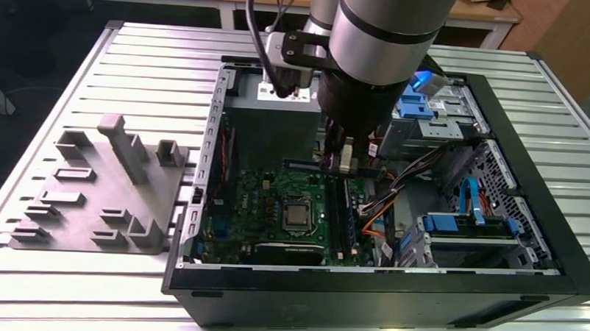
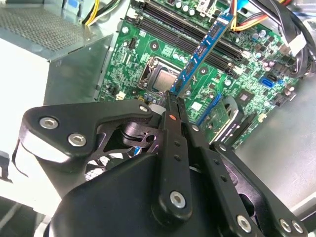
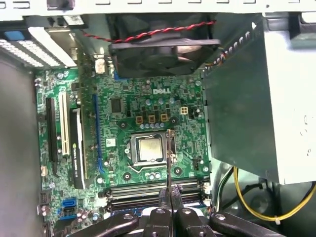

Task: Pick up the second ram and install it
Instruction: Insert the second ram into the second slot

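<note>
The fingers of the gripper [image 2: 174, 101] were pinched narrow near the middle of the second ram [image 2: 207, 44]. The rest of the blue stick poked out on both sides of the fingertips. It was up in the air inside the open case [image 1: 557, 241], above the board and touching nothing as far as I could see. The grey tray [image 1: 87, 202] out on the table [image 1: 161, 50] was well apart from all this.

In the first wrist view the stick showed as just a thin edge crossing over the CPU socket [image 3: 149, 149], with the black slots [image 3: 153, 190] near the fingertips. So my guess was this was the carry-and-line-up part, not the seating yet.

Some thoughts on doing it right:

- Holding it near the middle still gives each end some lever, so any bump would probably twist it in the fingers. Slow moves seemed smart.
- The stick's long edge would need to sit parallel with a free slot and centred between the end latches. Going in at an angle is how these jam.
- I couldn't make out the notch or whether the latches were open, and I'd want both right before pressing.
- The orange and yellow cables [image 2: 247, 22] ran close by the slot ends and looked easy to snag.
- I'd push straight down with even pressure, not from one corner.
</note>
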`<state>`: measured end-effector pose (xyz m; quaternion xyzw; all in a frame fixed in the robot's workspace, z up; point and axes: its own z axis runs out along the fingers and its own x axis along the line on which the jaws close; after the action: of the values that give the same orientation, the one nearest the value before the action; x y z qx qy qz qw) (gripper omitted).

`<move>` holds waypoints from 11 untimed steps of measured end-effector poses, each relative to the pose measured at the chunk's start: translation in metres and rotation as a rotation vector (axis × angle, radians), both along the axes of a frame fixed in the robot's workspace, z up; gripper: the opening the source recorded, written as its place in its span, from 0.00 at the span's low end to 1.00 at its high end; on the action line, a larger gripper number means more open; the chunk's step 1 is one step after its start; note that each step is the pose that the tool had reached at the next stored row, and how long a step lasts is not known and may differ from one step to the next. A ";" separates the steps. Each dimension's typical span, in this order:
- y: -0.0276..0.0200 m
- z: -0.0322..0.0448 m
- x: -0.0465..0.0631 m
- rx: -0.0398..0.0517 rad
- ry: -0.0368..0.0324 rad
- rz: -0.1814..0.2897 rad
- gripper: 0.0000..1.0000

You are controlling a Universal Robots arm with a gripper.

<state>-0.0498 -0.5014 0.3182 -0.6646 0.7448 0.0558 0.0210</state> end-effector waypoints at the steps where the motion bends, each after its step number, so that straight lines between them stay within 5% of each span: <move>1: 0.0000 0.0000 0.000 0.0000 0.0000 -0.010 0.08; 11: 0.0000 -0.0001 0.000 0.0001 -0.0001 -0.157 0.08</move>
<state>-0.0499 -0.5014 0.3181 -0.6040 0.7947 0.0540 0.0254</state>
